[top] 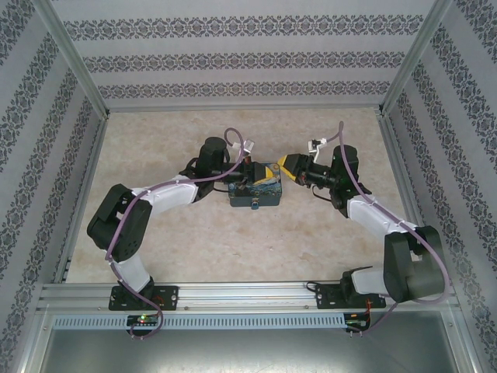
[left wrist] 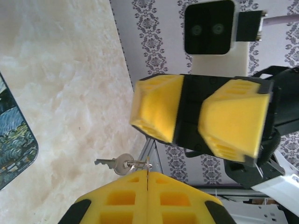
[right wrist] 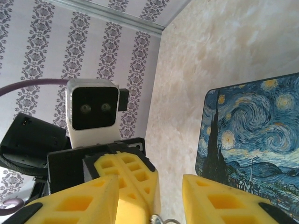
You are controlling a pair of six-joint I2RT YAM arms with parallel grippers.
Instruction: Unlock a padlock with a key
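My left gripper (left wrist: 147, 173) is shut on a thin metal ring (left wrist: 140, 164), and a small silvery key (left wrist: 112, 164) hangs from that ring to the left of its tips. My right gripper (right wrist: 152, 198) is open and faces it tip to tip, with the left gripper's shut fingers (right wrist: 128, 179) between its two yellow fingers. In the top view both grippers meet above the back of the tin, the left gripper (top: 250, 169) and the right gripper (top: 289, 165). The tiny blue padlock (top: 255, 207) sits at the tin's near side.
The Starry-Night tin (top: 255, 189) lies mid-table under the two grippers; its lid shows at the tin (right wrist: 252, 140) and its corner at the tin (left wrist: 11, 144). Patterned walls (top: 248, 58) enclose the marbled table (top: 155, 140) on three sides.
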